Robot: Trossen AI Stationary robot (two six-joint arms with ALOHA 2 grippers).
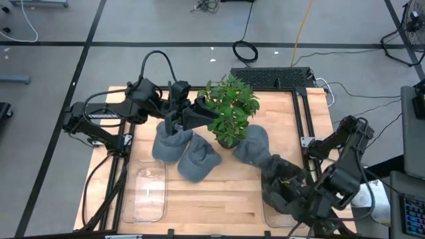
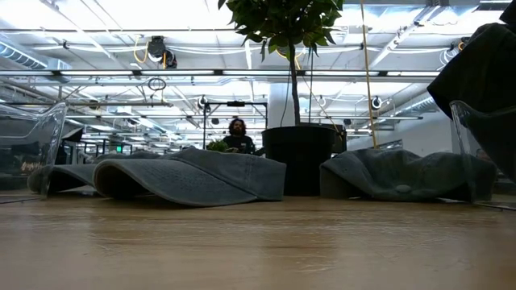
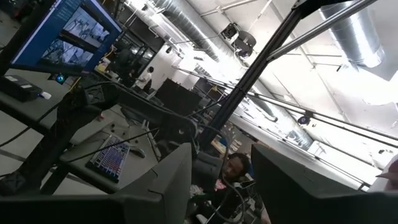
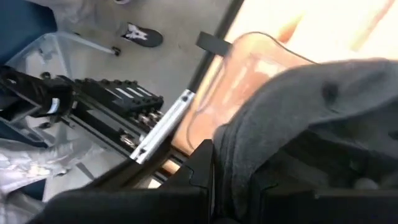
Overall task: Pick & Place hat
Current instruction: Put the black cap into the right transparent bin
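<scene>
Wooden tabletop carries a potted plant at its middle, with grey hats clustered round the pot. One hat lies just in front of it, brim toward the near edge, long axis front to back; the low view shows that hat flat, brim down.

My right gripper hangs over the clear bin at the near right corner, fingers pinched on a dark hat whose cloth drapes over the bin's rim. My right wrist view shows that pinch.

My left gripper hovers above another hat left of the plant, fingers spread; my left wrist view sees only the room.
</scene>
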